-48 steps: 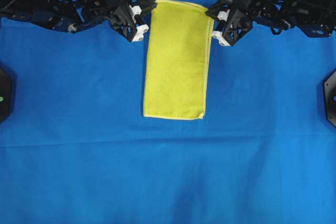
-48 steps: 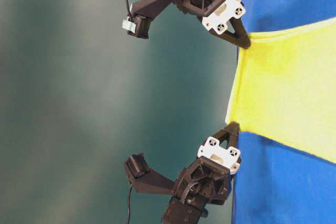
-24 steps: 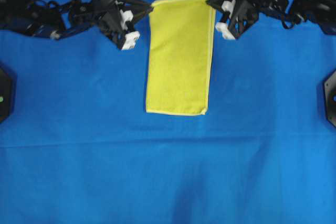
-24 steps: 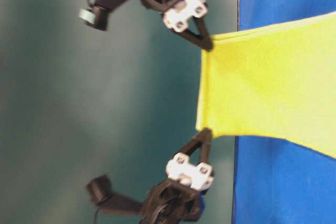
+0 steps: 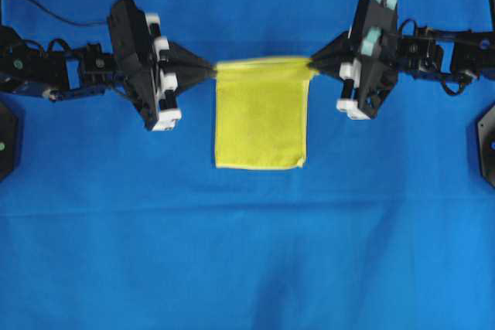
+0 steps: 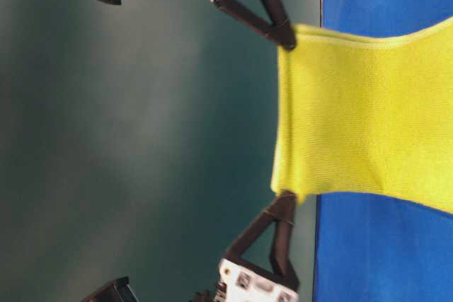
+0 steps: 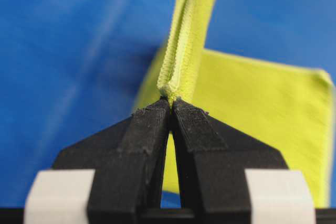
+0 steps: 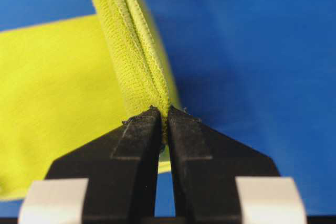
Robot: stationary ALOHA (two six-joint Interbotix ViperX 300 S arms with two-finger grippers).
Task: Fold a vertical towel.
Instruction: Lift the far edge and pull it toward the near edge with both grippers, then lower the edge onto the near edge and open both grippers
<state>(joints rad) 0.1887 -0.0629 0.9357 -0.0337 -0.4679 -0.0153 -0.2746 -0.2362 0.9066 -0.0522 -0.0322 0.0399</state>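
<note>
Left wrist: towel [image 7: 184, 40] hem doubled.

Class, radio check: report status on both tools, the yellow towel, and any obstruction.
Left tool and right tool each shut on a top corner. Yellow terry towel lifted by that edge, lower end on blue cloth. No obstruction visible.
</note>
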